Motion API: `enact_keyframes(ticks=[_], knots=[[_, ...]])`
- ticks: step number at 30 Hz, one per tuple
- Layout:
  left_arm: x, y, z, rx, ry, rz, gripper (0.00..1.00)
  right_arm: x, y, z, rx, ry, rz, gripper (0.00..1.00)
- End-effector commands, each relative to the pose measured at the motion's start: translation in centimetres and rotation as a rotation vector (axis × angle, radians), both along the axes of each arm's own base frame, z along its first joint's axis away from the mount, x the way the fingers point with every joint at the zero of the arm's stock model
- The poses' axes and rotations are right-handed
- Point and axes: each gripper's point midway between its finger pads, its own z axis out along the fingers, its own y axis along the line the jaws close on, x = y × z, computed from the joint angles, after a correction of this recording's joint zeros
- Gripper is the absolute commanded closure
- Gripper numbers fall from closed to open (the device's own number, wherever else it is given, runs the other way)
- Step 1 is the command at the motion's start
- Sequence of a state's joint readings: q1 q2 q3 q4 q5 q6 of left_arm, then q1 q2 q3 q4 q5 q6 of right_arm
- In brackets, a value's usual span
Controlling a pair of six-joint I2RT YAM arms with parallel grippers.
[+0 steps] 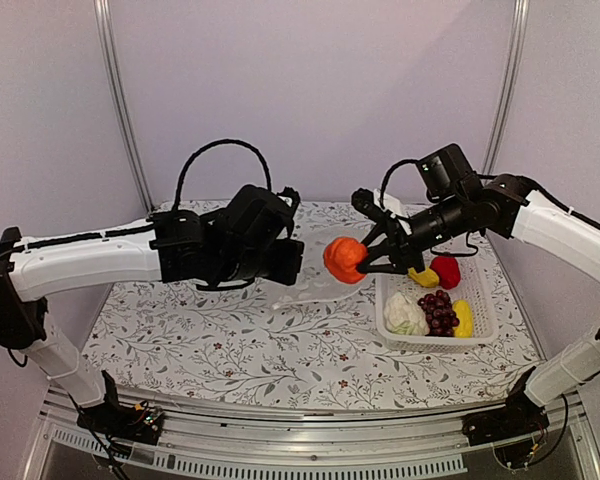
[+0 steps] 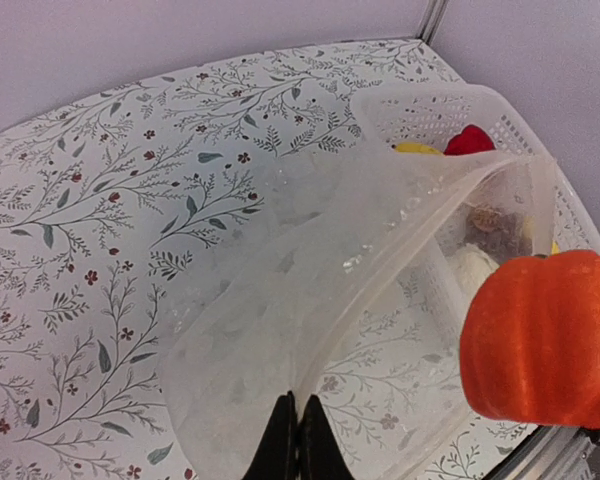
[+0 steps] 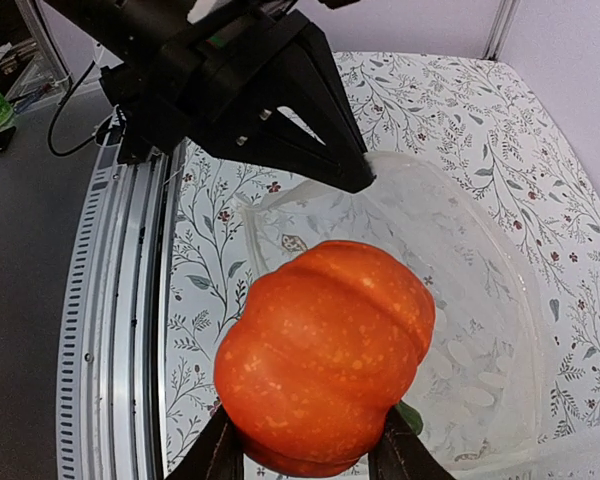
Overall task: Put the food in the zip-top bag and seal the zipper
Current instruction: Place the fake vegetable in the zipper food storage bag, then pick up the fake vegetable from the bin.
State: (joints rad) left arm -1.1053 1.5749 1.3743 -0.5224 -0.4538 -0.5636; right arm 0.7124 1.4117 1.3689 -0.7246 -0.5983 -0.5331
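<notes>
At the bag (image 2: 280, 300) mouth, right fingers (image 3: 405, 455) clasp the pumpkin (image 3: 325, 355) (left fingers (image 2: 280, 440) pinch the rim).

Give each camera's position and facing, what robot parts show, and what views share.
Top external: above and behind the bases, facing down across the table; left arm and right arm both show.
Left wrist: on the left arm, facing past the shut left fingers, pinching the zip-top bag, toward the basket.
Right wrist: on the right arm, facing down past the right fingers gripping the pumpkin, onto the bag; left fingers show too.
Shared: both wrist views see pumpkin and bag.
</notes>
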Motion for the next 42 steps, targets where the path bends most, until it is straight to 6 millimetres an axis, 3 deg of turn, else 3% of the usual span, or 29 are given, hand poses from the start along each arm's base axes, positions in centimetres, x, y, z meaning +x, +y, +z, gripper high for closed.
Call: enact_keyframes(ticks=[1,8,11,13,20,26,30,34,42], knots=[[0.0,-0.7,2.9,-0.091,-0.027,-0.048,1.0,1.5,0.5,-0.1,-0.009,-0.039,-0.043,0.66],[-0.4,-1.7,3.1,-0.118,-0.015,-0.093,1.0,3.8,0.8,-1.1,-0.046,-0.06,-0.138,0.59],[-0.4,-1.9,3.1,-0.119,-0.016,-0.104,1.0,4.4,0.9,-1.8,-0.074,-0.066,-0.166,0.45],[-0.4,-1.8,3.1,-0.114,-0.019,-0.105,1.0,4.4,1.0,-1.6,-0.069,-0.057,-0.171,0.42],[-0.3,-0.9,2.7,-0.097,-0.029,-0.079,1.0,2.7,1.6,1.3,-0.004,-0.019,-0.101,0.39],[-0.2,0.3,2.3,-0.083,-0.03,-0.055,1.0,3.1,0.5,3.9,0.021,-0.073,-0.138,0.39],[-0.1,1.0,1.9,-0.058,-0.032,-0.04,1.0,4.8,-1.1,4.0,0.011,-0.08,-0.205,0.39],[0.0,1.7,1.8,-0.023,-0.036,-0.03,1.0,7.8,-3.9,3.2,-0.007,-0.062,-0.316,0.4],[0.2,2.2,1.9,0.002,-0.048,-0.028,1.0,13.4,-10.6,-1.0,-0.095,-0.014,-0.584,0.41]])
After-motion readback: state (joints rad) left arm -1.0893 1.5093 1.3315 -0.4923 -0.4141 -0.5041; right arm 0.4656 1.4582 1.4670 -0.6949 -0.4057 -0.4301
